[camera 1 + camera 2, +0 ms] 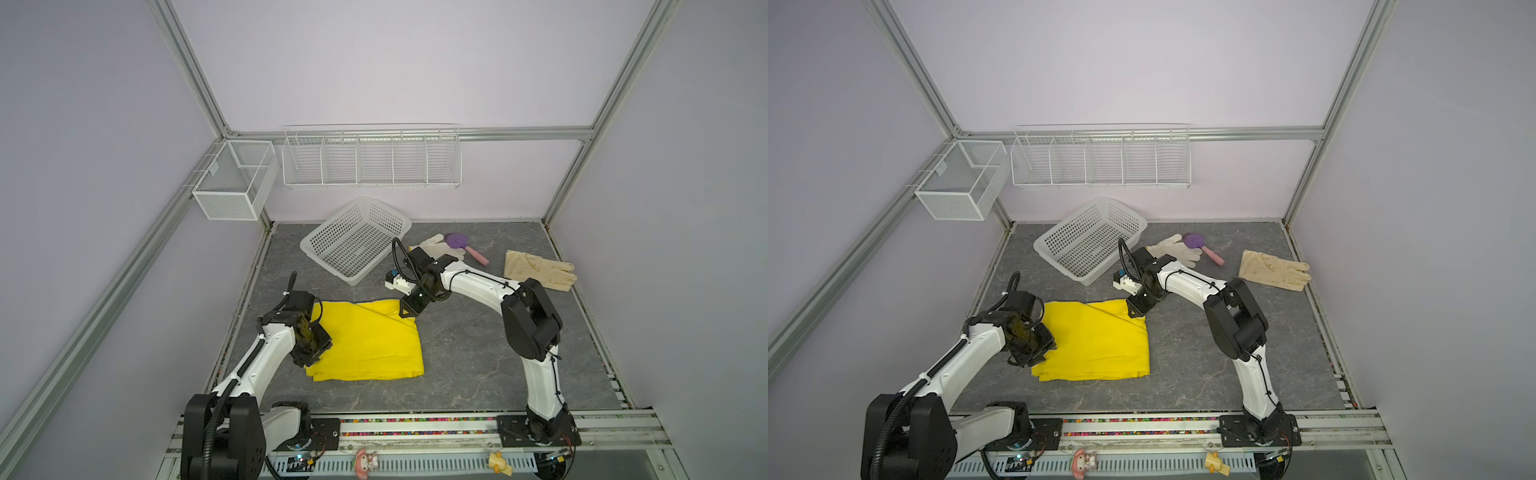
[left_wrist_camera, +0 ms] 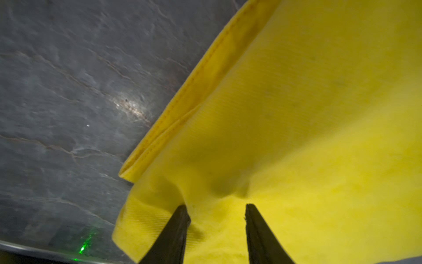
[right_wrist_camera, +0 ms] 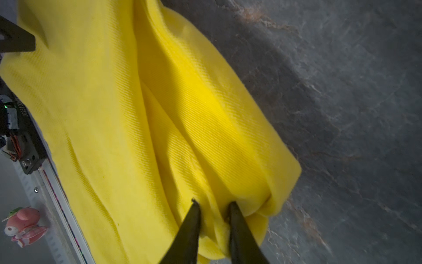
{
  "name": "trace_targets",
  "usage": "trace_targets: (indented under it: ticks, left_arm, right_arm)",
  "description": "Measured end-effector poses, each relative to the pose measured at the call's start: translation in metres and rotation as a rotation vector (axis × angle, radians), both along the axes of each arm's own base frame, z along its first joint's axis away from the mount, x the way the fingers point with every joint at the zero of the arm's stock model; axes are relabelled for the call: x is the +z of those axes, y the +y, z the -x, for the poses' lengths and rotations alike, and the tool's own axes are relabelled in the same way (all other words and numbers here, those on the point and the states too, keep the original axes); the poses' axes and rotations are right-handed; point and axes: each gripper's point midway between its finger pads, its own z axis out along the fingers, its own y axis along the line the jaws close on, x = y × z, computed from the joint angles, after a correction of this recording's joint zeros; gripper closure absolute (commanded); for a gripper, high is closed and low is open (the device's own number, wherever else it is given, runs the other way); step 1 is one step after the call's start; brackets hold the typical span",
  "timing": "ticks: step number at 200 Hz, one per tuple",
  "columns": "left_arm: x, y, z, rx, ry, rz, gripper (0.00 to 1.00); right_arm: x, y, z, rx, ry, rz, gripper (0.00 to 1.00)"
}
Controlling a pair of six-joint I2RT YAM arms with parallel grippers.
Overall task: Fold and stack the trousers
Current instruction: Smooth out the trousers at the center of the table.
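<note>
Right wrist view: right gripper (image 3: pixel 213 202) pinches trousers (image 3: pixel 114 102) edge beside open table (image 3: pixel 342 114); left gripper (image 2: pixel 215 205) hold unclear.

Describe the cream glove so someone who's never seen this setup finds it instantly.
On the grey table, find the white plastic basket at the back. To its right lies a white knit glove with a purple scoop beside it; further right, near the table's right edge, is the cream glove. It lies alone, flat and smooth like leather, not knitted.
</note>
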Motion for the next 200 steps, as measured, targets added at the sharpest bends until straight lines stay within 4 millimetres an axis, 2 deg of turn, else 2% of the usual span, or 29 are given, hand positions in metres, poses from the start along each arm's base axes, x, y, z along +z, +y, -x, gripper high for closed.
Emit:
trace_targets:
  ticks: [11, 49, 87, 118, 137, 160, 187, 200]
  left_arm:
    - [-0.005, 0.001, 0.001, 0.002, 0.009, -0.008, 0.63]
    - [-0.013, 0.008, 0.003, 0.019, 0.010, -0.047, 0.70]
    - [-0.018, 0.012, 0.002, 0.025, 0.037, -0.077, 0.72]
    - [-0.019, 0.013, 0.001, 0.026, 0.052, -0.086, 0.74]
    - [-0.019, 0.013, 0.001, 0.026, 0.052, -0.086, 0.73]
    - [-0.019, 0.013, 0.000, 0.022, 0.051, -0.084, 0.71]
    - [-0.018, 0.012, 0.000, 0.007, 0.056, -0.083, 0.70]
    - [-0.016, 0.012, 0.000, -0.003, 0.062, -0.087, 0.69]
  right_arm:
    - [0.000, -0.001, -0.001, -0.004, 0.001, 0.000, 0.93]
    - [0.001, -0.007, -0.008, -0.039, 0.010, -0.003, 0.94]
    - [0.018, -0.024, -0.035, -0.179, 0.037, -0.076, 0.94]
    - [0.027, -0.029, -0.052, -0.261, 0.058, -0.148, 0.94]
    - [0.026, -0.031, -0.055, -0.284, 0.060, -0.145, 0.91]
    - [0.018, -0.031, -0.060, -0.291, 0.054, -0.125, 0.77]
    - [0.001, -0.031, -0.072, -0.294, 0.039, -0.096, 0.79]
    - [-0.004, -0.030, -0.075, -0.294, 0.036, -0.087, 0.76]
